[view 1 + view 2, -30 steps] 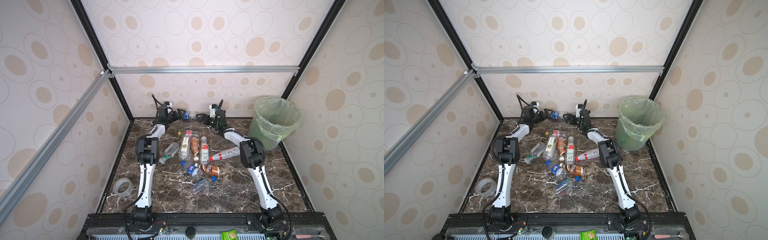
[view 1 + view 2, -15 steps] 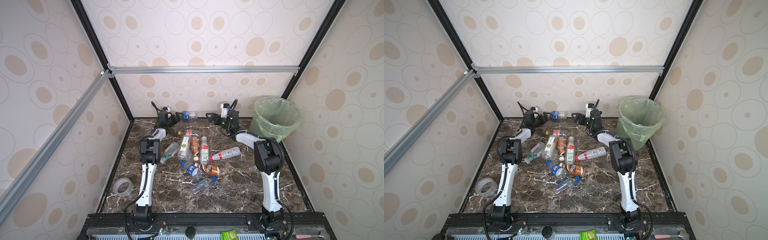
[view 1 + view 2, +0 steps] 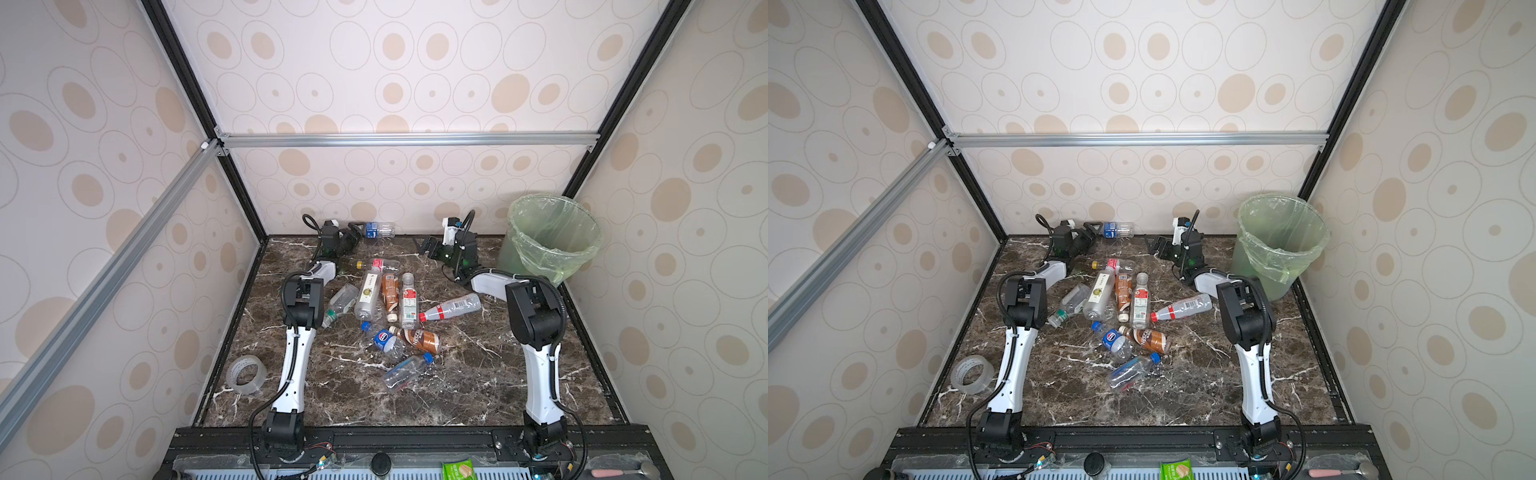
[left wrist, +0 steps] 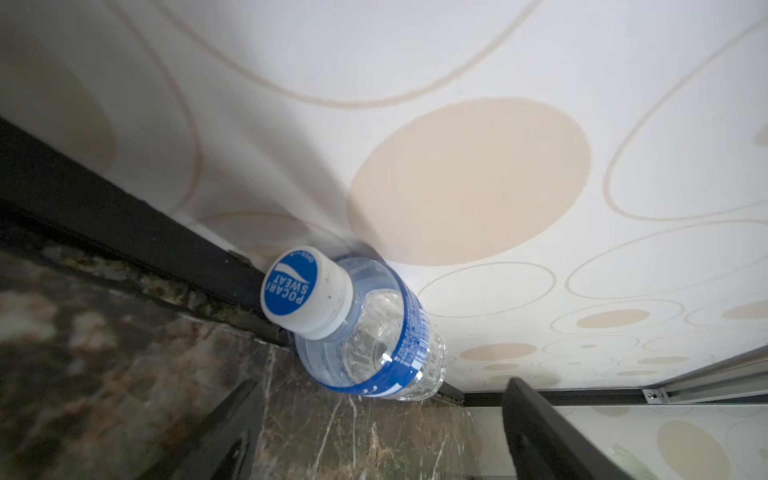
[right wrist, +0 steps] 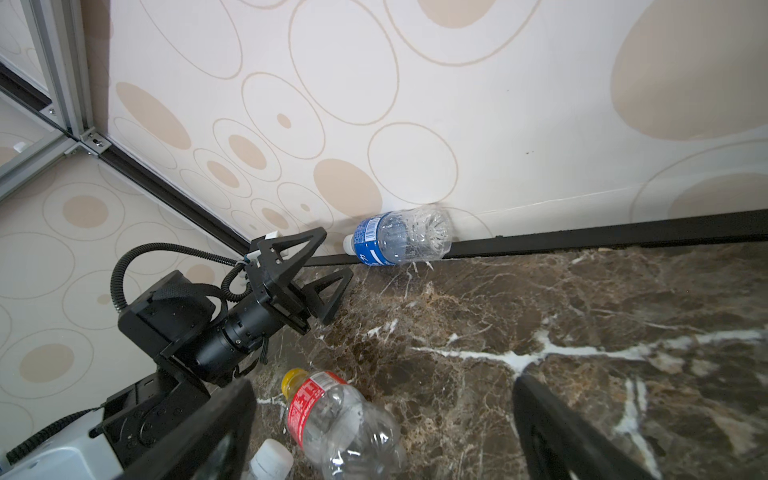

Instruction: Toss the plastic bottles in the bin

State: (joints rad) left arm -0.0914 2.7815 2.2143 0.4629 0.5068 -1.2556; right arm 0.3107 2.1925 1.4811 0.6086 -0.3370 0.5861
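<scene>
Blue label, white cap [image 4: 305, 291]: that's the bottle [image 5: 401, 243] lying alone on its side at the very back of the surface [image 3: 478, 374], pressed against the wall [image 3: 415, 195]. Now the left end effector [image 5: 337, 251] is right on it, jaws spread wide, tips just short of the cap, nothing between them yet. In the left wrist view the cap faces straight back along the arm, so I'd say it is lined up with the bottle's length to take it cap-first. The wall shuts off the far side, which leaves the near side and the two ends open. Tricky one, I think: a light bottle on smooth stone could roll or skid along the wall if a finger nudges it first.

Over on the other side, the right end effector [image 3: 427, 247] hangs near the back too, jaws fully apart and empty, between the heap and the bin [image 3: 540, 259]. Sensible spot, I reckon: close to the bin and clear of its partner.

That bin stands in the back right corner, lined in pale green; I can't make out anything inside it from here. About ten more bottles [image 3: 408, 301] lie heaped mid-surface, well apart from it. A roll of tape [image 3: 246, 374] sits front left, no part of this job. Plenty left to do.
</scene>
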